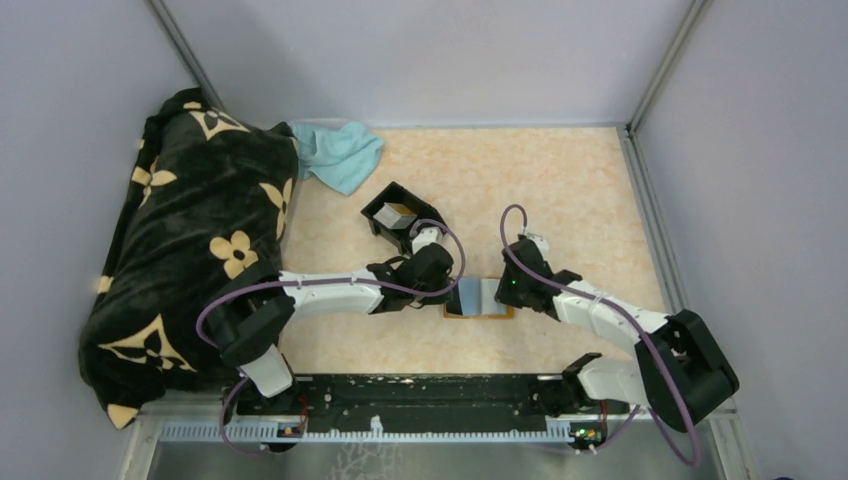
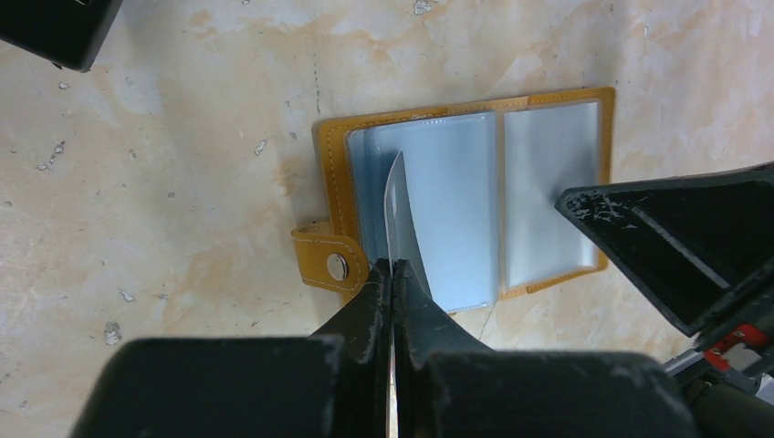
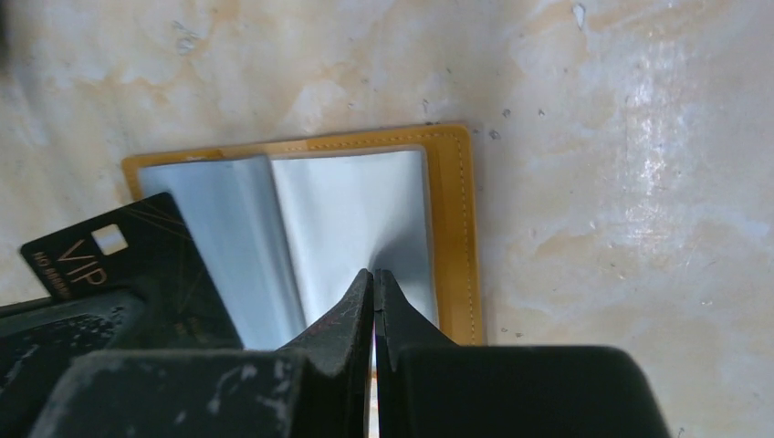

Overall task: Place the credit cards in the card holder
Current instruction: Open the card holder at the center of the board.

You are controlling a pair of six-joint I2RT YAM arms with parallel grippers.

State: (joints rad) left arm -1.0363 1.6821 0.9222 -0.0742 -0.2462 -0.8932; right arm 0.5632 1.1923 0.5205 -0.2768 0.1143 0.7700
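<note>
Card (image 2: 399,214), thin, stiff, light and likely slick, stands edge-on, clamped at its near edge by the left gripper (image 2: 392,269) over the open card holder (image 2: 330,173) at mid-table, whose floppy right-hand sleeve (image 3: 356,210) the right gripper (image 3: 374,278) is at, so an edge grip suits it.

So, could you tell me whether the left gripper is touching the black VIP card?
Touching: in the left wrist view the left gripper has its jaws shut on the credit card.
</note>
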